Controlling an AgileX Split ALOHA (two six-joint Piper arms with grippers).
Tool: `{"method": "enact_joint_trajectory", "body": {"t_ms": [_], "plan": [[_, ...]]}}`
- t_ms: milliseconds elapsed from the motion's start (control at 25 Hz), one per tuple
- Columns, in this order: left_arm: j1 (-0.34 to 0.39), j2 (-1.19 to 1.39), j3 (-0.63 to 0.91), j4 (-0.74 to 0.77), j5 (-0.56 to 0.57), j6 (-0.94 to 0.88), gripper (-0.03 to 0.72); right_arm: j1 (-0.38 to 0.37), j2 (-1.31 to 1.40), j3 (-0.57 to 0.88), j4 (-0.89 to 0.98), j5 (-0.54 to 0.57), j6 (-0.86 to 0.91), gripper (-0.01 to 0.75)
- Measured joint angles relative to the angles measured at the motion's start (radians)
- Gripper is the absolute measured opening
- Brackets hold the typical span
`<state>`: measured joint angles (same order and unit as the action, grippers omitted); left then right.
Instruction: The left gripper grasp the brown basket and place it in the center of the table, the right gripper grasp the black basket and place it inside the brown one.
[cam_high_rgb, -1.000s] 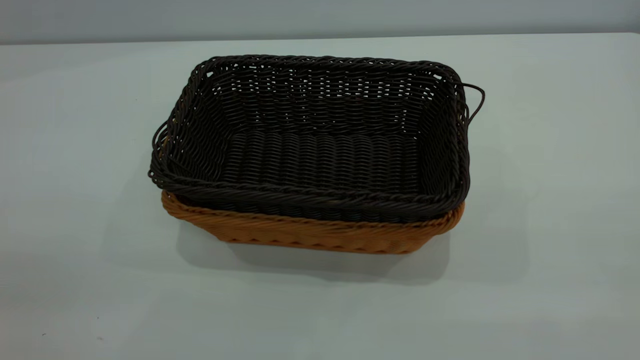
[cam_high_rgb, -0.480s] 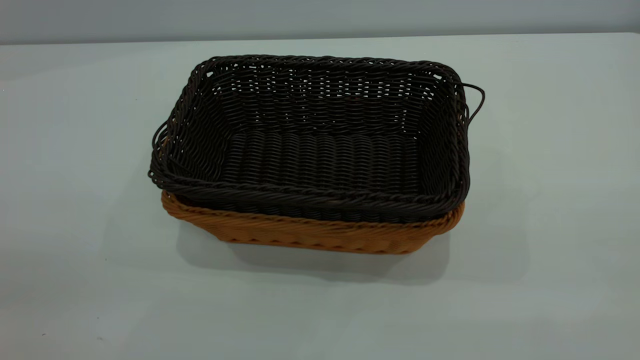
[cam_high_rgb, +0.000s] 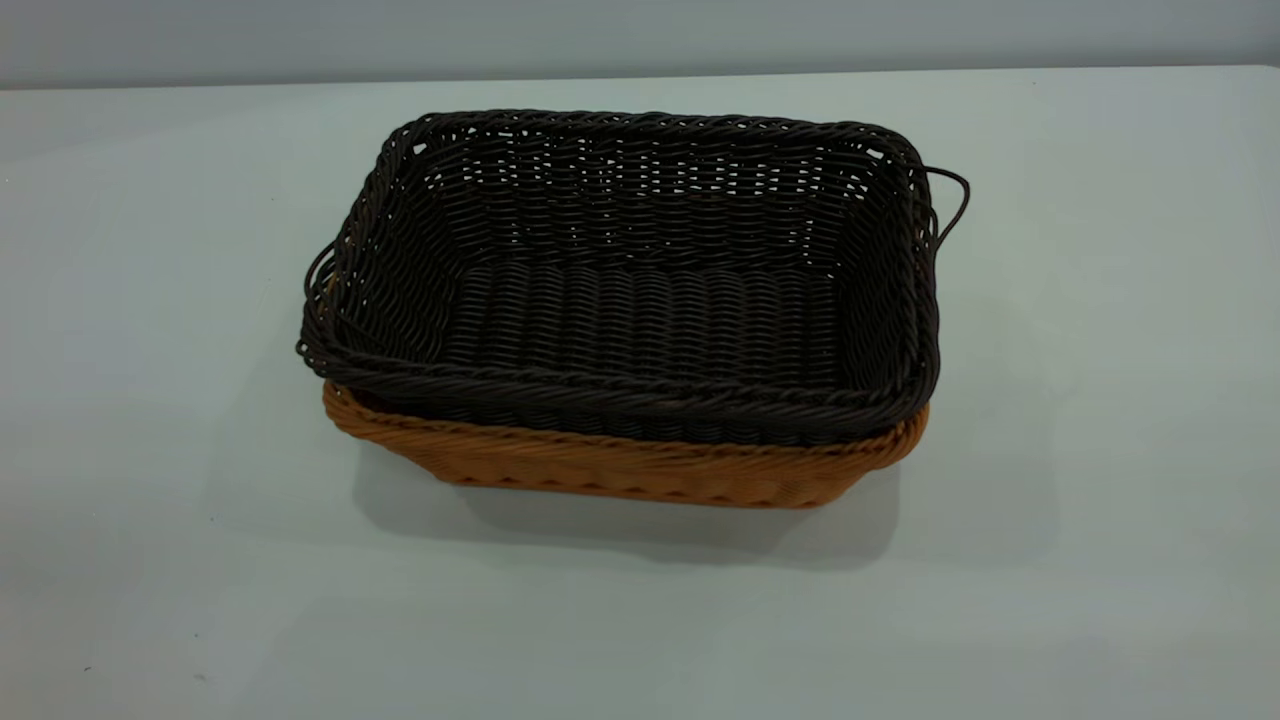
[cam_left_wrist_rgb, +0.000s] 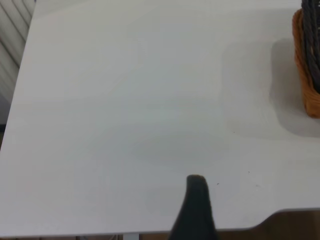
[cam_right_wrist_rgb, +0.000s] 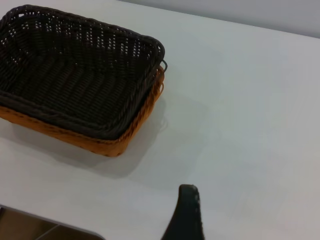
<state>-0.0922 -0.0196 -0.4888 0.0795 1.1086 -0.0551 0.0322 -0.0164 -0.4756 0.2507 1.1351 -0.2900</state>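
Nothing has shifted across the last second in the exterior view: both baskets occupy the same position and neither arm has entered that view.

Worktop: a broad, pale grey-white surface that carries both baskets near its centre. One edge of it appears in each wrist view.

Black basket: nested inside the brown basket, upright, opening upward. Its braided rim sits above the brown rim along the near side. Thin wire loop handles project from both short ends. The interior holds no items. In the right wrist view the black basket is seen from one corner, seated within the brown one.

Brown basket: resting flat on the worktop beneath the black basket. Only its near wall and rim band are exposed in the exterior view. In the left wrist view one end of the brown basket shows at the picture's border, with a sliver of the black basket above it.

Left claw: positioned over bare worktop near the edge, well apart from the baskets. Only one dark finger is visible, so its spread cannot be told.

Right claw: positioned near the worktop edge, apart from the baskets. One finger alone is visible; its spread cannot be told.
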Motion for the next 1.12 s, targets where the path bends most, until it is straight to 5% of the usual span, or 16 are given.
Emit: {"method": "enact_joint_trajectory", "body": {"t_ms": [1120], "plan": [[0.000, 0.000, 0.000, 0.002, 0.000, -0.006, 0.580, -0.059, 0.000, 0.001, -0.084, -0.010, 0.115, 0.573]]}}
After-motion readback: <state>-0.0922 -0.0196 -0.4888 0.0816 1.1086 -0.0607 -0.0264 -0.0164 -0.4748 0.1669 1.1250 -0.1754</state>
